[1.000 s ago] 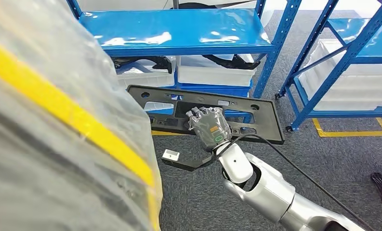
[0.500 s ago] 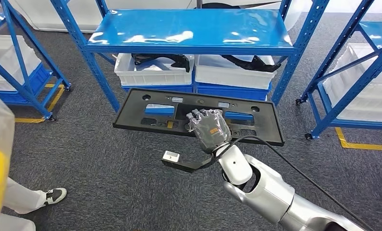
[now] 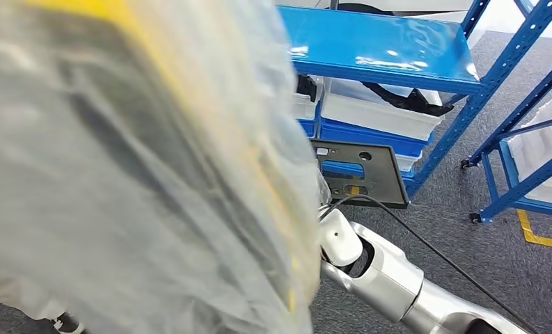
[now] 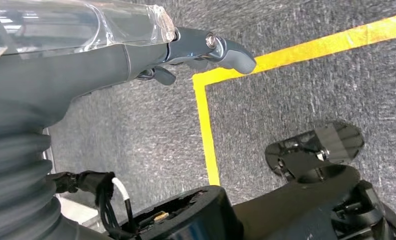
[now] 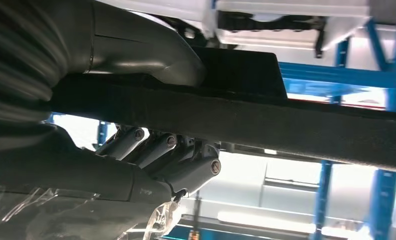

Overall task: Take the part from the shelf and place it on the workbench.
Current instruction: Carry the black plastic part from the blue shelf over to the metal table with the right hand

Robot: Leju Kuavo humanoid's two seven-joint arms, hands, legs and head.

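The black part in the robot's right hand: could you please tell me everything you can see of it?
The black part is a flat, matt plastic-looking panel with round holes and rectangular cut-outs. The right hand grips its edge, thumb on one face, fingers on the other. It is held roughly level before the blue shelf, mostly hidden by clear wrapping.

One black part (image 3: 360, 174) shows at centre frame, gripped by one hand (image 5: 151, 125). Two blue shelf racks (image 3: 391, 49) stand across the upper right, with two white bins (image 3: 381, 111) under the nearer one.
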